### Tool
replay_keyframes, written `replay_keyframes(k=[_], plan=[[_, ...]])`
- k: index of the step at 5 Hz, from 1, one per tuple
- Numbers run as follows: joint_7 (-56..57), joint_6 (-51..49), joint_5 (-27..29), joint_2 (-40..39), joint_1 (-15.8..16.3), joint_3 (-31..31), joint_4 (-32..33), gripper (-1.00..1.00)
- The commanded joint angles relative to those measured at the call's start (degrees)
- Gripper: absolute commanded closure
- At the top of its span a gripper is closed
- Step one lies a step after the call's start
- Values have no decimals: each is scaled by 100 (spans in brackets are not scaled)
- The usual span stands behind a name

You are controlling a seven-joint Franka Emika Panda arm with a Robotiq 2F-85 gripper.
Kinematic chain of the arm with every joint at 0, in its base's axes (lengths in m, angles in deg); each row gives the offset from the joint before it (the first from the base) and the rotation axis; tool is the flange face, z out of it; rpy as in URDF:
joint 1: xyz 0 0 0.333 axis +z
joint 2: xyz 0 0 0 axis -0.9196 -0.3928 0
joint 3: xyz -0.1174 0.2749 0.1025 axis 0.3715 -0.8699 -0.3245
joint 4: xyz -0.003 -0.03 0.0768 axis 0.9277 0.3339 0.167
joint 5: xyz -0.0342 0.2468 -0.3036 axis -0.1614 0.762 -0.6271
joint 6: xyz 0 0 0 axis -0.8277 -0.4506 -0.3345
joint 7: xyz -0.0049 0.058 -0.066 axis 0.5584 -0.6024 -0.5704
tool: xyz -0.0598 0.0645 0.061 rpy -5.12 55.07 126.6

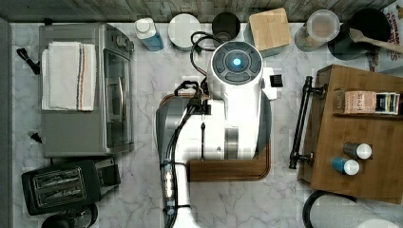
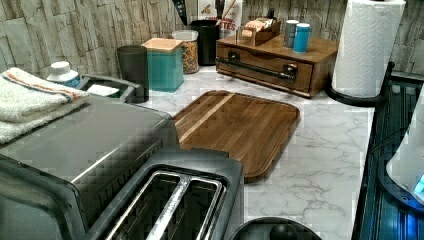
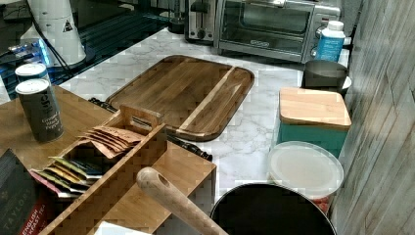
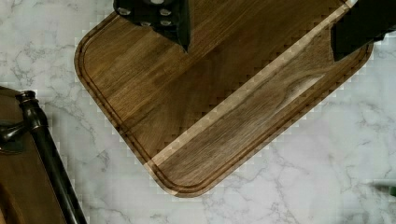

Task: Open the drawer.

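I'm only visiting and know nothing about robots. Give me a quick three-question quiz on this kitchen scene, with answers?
1. True or false: the drawer is closed.
2. What does the pincer hover over? A) toaster B) cutting board C) paper towel roll
3. Fill in: the drawer's black bar handle lies toward the top view's ____ of the arm.

Key: 1 true, its front sits flush with the cabinet. 2 B, with its fingers spread. 3 right.

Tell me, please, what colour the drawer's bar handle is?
Black; the bar handle on the drawer shows best in the left view.
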Motion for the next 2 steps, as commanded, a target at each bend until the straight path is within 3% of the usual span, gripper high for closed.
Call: replay_keyframes(k=[1,2], plan=[[1218,590,-373,125,-233,180,384,-100],[2107,1119,-533,70,-399,422,521,-100]])
